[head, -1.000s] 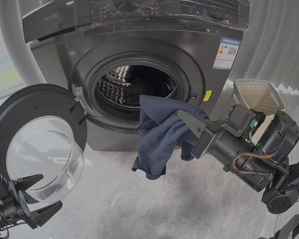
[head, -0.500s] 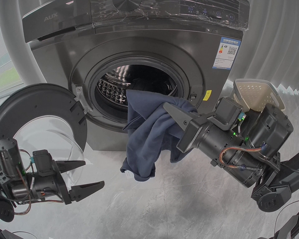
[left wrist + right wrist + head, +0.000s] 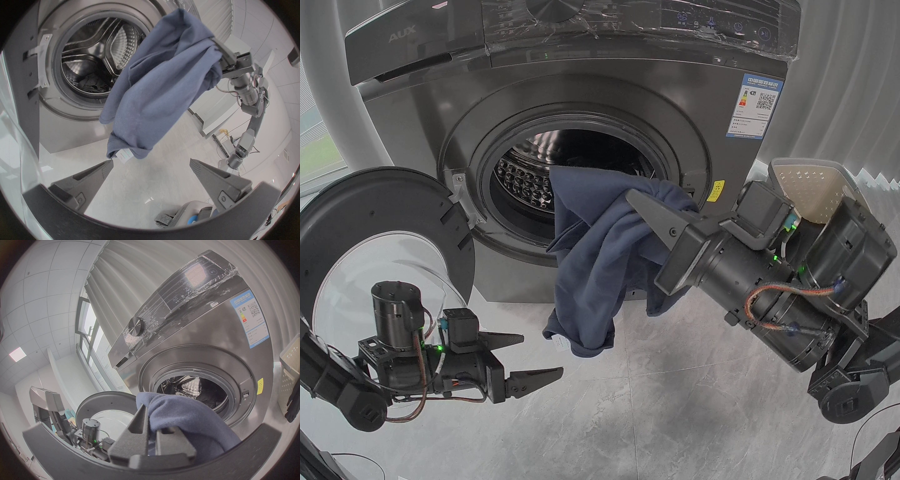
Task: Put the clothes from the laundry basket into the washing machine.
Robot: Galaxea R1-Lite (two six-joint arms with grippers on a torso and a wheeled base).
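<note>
My right gripper (image 3: pixel 640 206) is shut on a blue garment (image 3: pixel 600 250) and holds it up in front of the washing machine's round opening (image 3: pixel 575 175). The cloth hangs down past the opening's lower rim, its hem above the floor. In the right wrist view the blue garment (image 3: pixel 187 421) bunches between that gripper's (image 3: pixel 153 433) fingers. My left gripper (image 3: pixel 540 356) is open, low over the floor, below and left of the hem. The left wrist view shows the blue garment (image 3: pixel 162 81) just beyond my left gripper (image 3: pixel 150 163). Dark clothes (image 3: pixel 90 84) lie inside the drum.
The machine's door (image 3: pixel 381 219) stands swung open at the left, behind my left arm. A beige laundry basket (image 3: pixel 819 187) sits by the machine's right side, with a dark item (image 3: pixel 293 402) hanging at its edge. Grey tiled floor (image 3: pixel 675 400) lies in front.
My left arm has swung rightward, from the left edge toward the garment's hanging end. My right gripper has carried the garment left and slightly up, closer to the opening.
</note>
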